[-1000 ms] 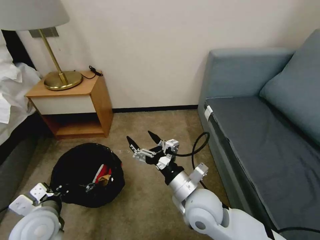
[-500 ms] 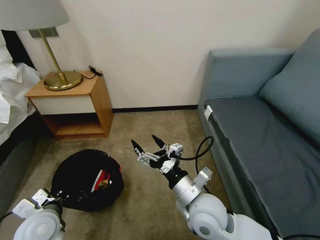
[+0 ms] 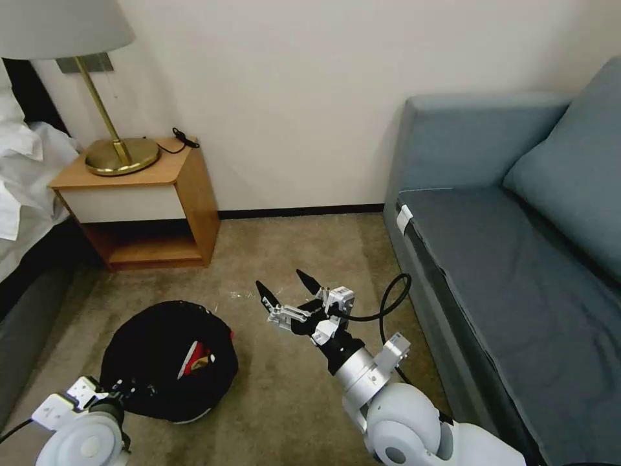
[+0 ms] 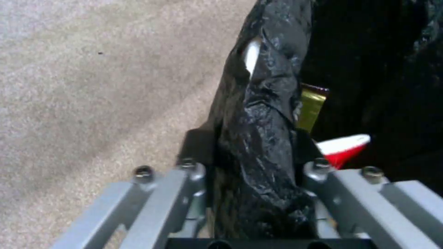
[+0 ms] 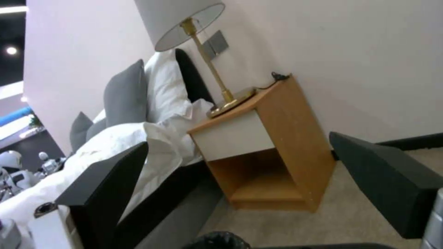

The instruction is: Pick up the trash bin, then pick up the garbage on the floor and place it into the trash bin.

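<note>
The trash bin (image 3: 155,349), lined with a black bag, is low at my left over the carpet. My left gripper (image 3: 119,388) is opening at its near rim; in the left wrist view the left gripper (image 4: 251,145) has the bagged rim (image 4: 258,114) between its fingers. Inside lie garbage pieces: a red-and-white packet (image 3: 196,358) (image 4: 344,148) and a gold wrapper (image 4: 311,107). My right gripper (image 3: 283,285) hangs open and empty right of the bin, above bare carpet. In the right wrist view its dark fingers (image 5: 383,173) stand wide apart.
A wooden nightstand (image 3: 149,207) with a brass lamp (image 3: 119,155) stands against the wall at the back left, beside a bed (image 3: 26,181). A blue-grey sofa (image 3: 517,259) lines the right side. Open carpet (image 3: 291,239) lies between them.
The left gripper has drawn the bin nearer to me and lower in the head view. The right gripper has shifted slightly back and to the right, still open.
</note>
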